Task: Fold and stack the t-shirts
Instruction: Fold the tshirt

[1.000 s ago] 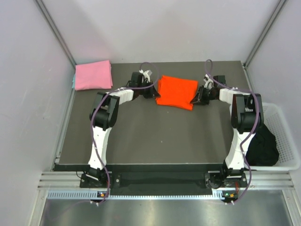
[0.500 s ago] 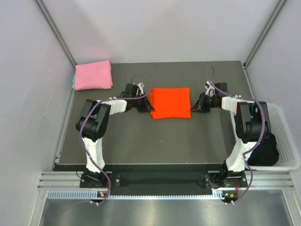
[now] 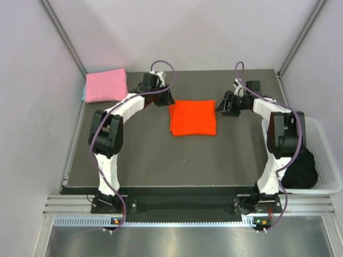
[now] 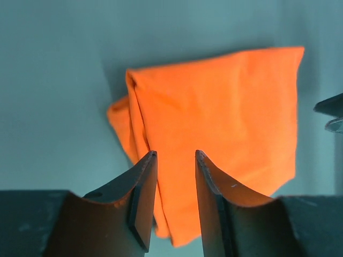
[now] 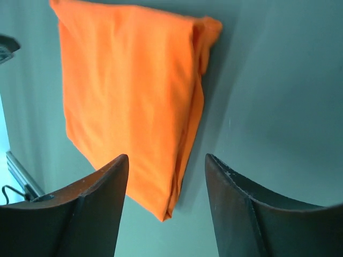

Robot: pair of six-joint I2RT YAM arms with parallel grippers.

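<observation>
3 pale, matte walls (image 3: 187, 32) close in a flat, dark grey table (image 3: 161, 160) whose top looks smooth and dull. The orange-red t-shirt (image 3: 193, 119) lies on it toward the far side, folded into a nearly square pad of soft cloth. The wrist views show stacked layers along 1 of its edges.

The pink t-shirt (image 3: 106, 85) sits well to the left of the orange-red t-shirt and farther back, folded into a neat rectangle.

The left gripper (image 4: 174, 155) hangs over the orange-red t-shirt's far left corner. Its 2 dark fingers are parted and nothing is between them. The right gripper (image 5: 166, 158) hangs by the far right corner, its fingers spread wider and likewise released.

Well to the right of the orange-red t-shirt and nearer, a white plastic lattice basket (image 3: 324, 136) holds 1 bunched black cloth (image 3: 300, 168).
</observation>
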